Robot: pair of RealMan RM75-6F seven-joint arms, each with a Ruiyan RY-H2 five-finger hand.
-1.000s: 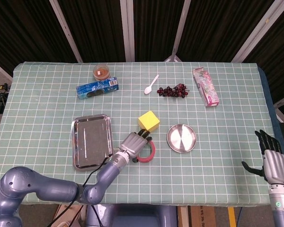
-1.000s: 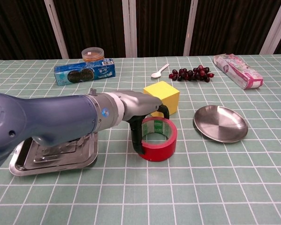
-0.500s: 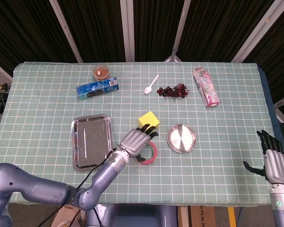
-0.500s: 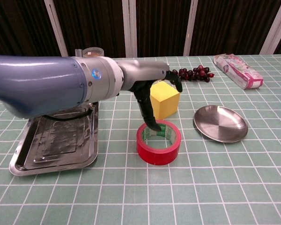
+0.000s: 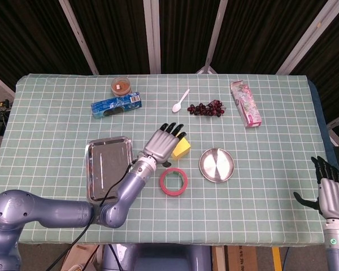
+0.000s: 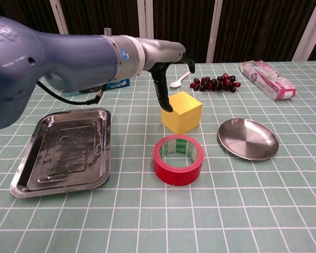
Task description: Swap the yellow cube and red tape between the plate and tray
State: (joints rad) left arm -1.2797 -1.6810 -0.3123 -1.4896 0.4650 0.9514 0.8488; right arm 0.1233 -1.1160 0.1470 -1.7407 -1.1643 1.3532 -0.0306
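Observation:
The red tape (image 5: 173, 181) (image 6: 178, 160) lies flat on the tablecloth between the tray (image 5: 108, 167) (image 6: 63, 153) and the round metal plate (image 5: 217, 165) (image 6: 248, 138). Just behind it stands the yellow cube (image 5: 181, 149) (image 6: 181, 112), also on the cloth. My left hand (image 5: 163, 144) (image 6: 166, 59) hovers above the cube's left side, fingers spread and pointing forward, holding nothing. My right hand (image 5: 330, 189) stays at the right table edge, fingers spread and empty. Tray and plate both hold nothing.
At the back lie a blue biscuit pack (image 5: 116, 104), a small round jar (image 5: 121, 85), a white spoon (image 5: 181, 100), a bunch of dark grapes (image 5: 207, 108) and a pink packet (image 5: 245, 103).
My left hand let go of the red tape, rose off it and moved back over the yellow cube. The tape stays on the cloth. The right hand barely moved.

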